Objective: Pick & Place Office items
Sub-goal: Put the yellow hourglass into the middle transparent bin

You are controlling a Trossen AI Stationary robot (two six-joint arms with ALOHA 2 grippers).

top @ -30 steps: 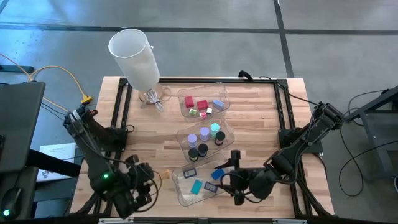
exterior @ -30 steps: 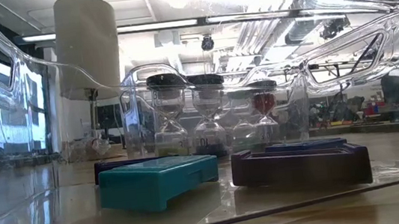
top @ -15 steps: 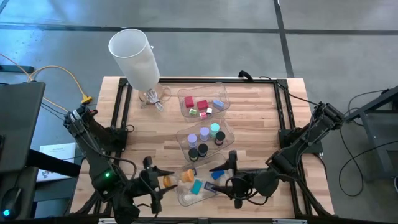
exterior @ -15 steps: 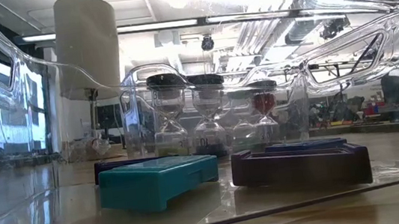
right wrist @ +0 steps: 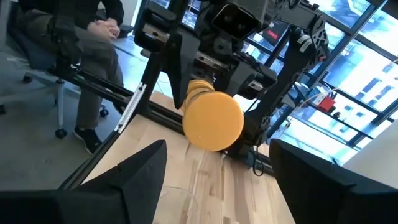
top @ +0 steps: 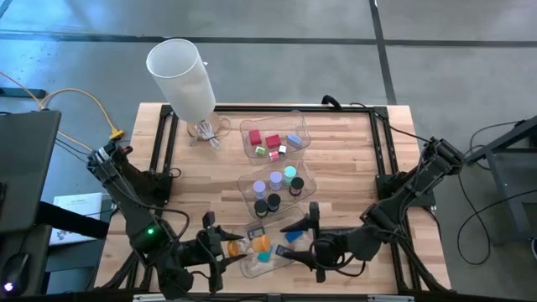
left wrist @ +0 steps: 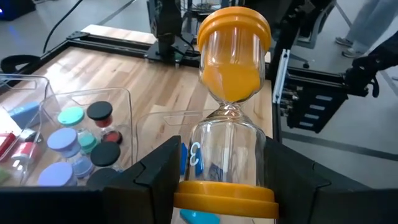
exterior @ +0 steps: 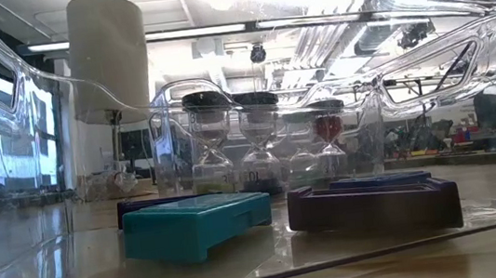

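Note:
My left gripper (top: 220, 247) (left wrist: 224, 163) is shut on an orange-capped hourglass (top: 248, 244) (left wrist: 231, 93) above the left part of the near clear tray (top: 245, 267). That tray holds flat teal (exterior: 197, 225), blue and dark (exterior: 373, 205) rectangles lying flat on its floor. My right gripper (top: 312, 236) (right wrist: 227, 163) hangs open at the tray's right end, facing the hourglass's far cap (right wrist: 212, 121). The middle tray (top: 309, 174) holds lilac, teal and black capped cylinders standing upright. The far tray (top: 298, 124) holds red, pink and blue blocks. My left gripper pinches the hourglass between its two fingers (left wrist: 158, 171) at the clear bulb (left wrist: 225, 152) next to the near orange cap (left wrist: 224, 193). The fingers come level from the table's left. The hourglass lies level, pointing right, lifted clear over the near tray.
A big white cylinder lamp shade (top: 182, 75) stands at the table's far left, with clear clutter (top: 205, 132) at its foot. Bare wood lies right of the trays (top: 352, 159). A seated person (right wrist: 74, 37) shows beyond the table in the right wrist view.
My left gripper has moved toward the table's right from near the near-left corner, carrying the orange hourglass from beside the near tray's left edge to above the tray.

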